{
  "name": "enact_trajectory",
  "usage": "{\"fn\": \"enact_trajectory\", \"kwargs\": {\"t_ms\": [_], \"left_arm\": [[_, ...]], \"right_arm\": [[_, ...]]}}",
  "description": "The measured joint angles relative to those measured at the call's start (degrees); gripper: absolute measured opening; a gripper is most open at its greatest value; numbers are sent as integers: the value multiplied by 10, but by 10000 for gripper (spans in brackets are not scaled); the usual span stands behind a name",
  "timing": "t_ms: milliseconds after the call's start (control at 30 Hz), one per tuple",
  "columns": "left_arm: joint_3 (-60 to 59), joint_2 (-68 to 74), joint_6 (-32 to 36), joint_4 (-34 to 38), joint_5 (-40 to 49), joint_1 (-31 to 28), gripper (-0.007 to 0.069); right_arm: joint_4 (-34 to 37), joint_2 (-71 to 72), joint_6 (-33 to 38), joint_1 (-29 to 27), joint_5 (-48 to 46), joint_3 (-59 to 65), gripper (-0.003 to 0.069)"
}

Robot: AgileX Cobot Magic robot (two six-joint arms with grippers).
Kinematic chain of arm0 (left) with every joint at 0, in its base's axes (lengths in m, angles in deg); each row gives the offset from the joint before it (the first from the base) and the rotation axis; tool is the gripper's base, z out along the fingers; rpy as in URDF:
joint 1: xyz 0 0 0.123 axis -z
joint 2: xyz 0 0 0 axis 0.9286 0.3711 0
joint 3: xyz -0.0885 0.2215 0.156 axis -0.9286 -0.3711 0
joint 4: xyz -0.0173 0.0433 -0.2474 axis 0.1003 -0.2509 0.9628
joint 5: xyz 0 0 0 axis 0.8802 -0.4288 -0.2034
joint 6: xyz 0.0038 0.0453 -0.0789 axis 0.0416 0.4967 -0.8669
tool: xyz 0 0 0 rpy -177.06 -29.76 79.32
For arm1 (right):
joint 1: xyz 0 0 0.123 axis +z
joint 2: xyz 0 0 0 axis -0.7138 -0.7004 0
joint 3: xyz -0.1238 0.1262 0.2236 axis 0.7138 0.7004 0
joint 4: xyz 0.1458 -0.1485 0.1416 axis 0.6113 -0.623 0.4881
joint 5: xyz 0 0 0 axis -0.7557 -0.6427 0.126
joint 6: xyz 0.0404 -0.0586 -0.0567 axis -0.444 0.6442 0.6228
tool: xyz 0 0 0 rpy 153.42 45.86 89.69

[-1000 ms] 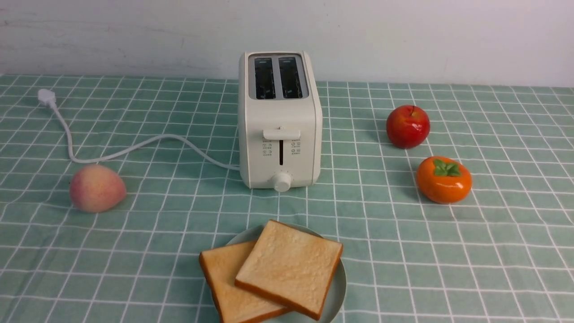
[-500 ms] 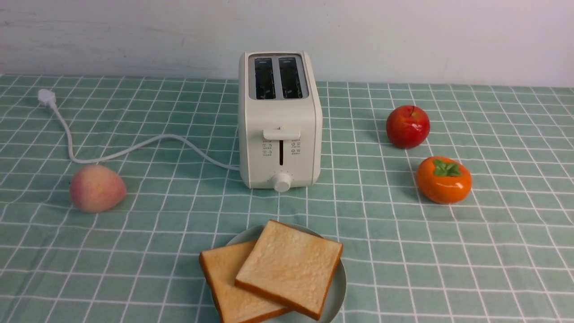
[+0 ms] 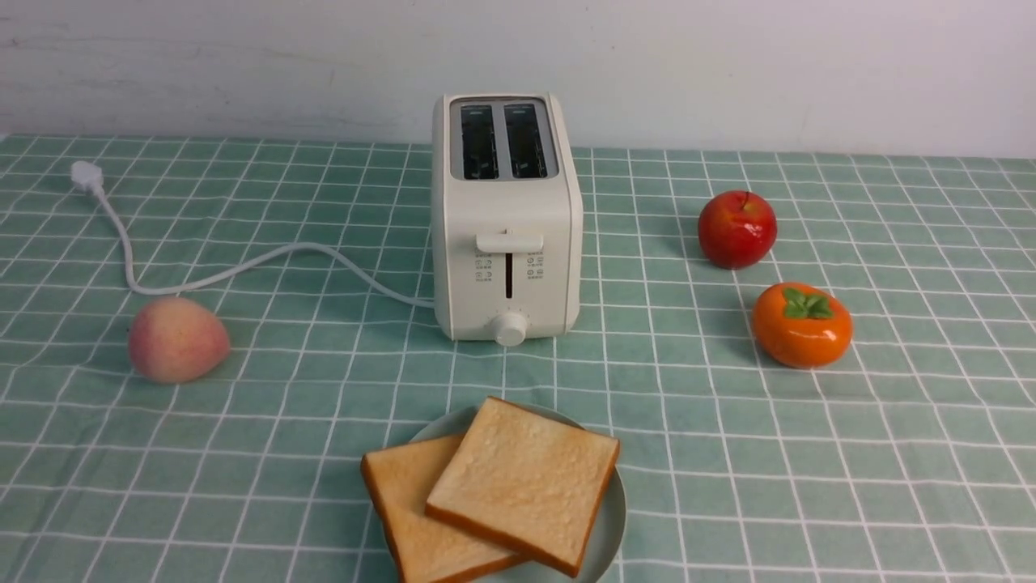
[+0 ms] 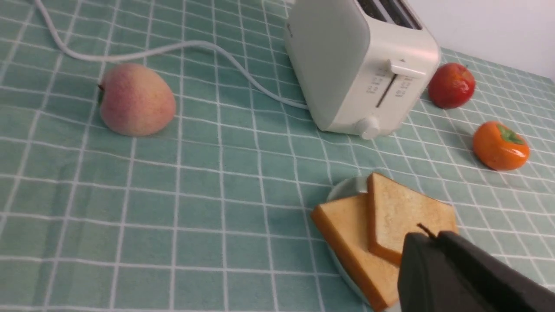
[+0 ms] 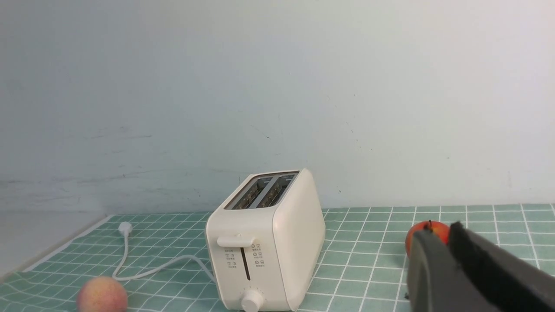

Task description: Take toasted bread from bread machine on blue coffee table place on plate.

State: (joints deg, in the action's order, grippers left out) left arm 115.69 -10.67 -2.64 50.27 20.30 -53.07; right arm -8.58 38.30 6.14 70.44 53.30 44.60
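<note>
Tiny printed icons and marks flank the lever slot on the toaster's [image 3: 507, 210] front, too small to read; no other lettering shows.

Even, soft light — wrist-view foregrounds look slightly blurred, perhaps.

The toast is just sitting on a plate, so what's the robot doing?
The robot isn't holding anything right now. Both slices of toasted bread are on the plate, one partly on top of the other, and the slots of the bread machine look empty. The left gripper and right gripper each have nothing between their fingers. A peach, a red apple and an orange persimmon are out too. It looks like the toast job is done.
</note>
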Motion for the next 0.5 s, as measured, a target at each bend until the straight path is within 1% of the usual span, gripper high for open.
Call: {"fn": "enact_trajectory", "kwargs": {"t_ms": [100,133,200,267,300,333,367,400,500], "left_arm": [[-70,-39,0,-18,-73,-11,17],[-82,-47,0,-21,-84,-15,17],[-172,-100,0,-26,-160,-45,20],[-236,-133,0,-27,-204,-71,21],[-236,-136,0,-27,-208,-74,21],[-277,-147,0,-28,-228,-87,22],[-291,-150,0,-28,-234,-92,24],[-313,-152,0,-28,-227,-104,28],[-320,-153,1,-29,-182,-107,34]], "right_arm": [[0,0,-1,0,0,0,66],[0,0,-1,0,0,0,67],[0,0,-1,0,0,0,71],[0,0,-1,0,0,0,75],[0,0,-1,0,0,0,76],[0,0,-1,0,0,0,77],[0,0,-1,0,0,0,78],[0,0,-1,0,1,0,81],[0,1,-1,0,1,0,86]]}}
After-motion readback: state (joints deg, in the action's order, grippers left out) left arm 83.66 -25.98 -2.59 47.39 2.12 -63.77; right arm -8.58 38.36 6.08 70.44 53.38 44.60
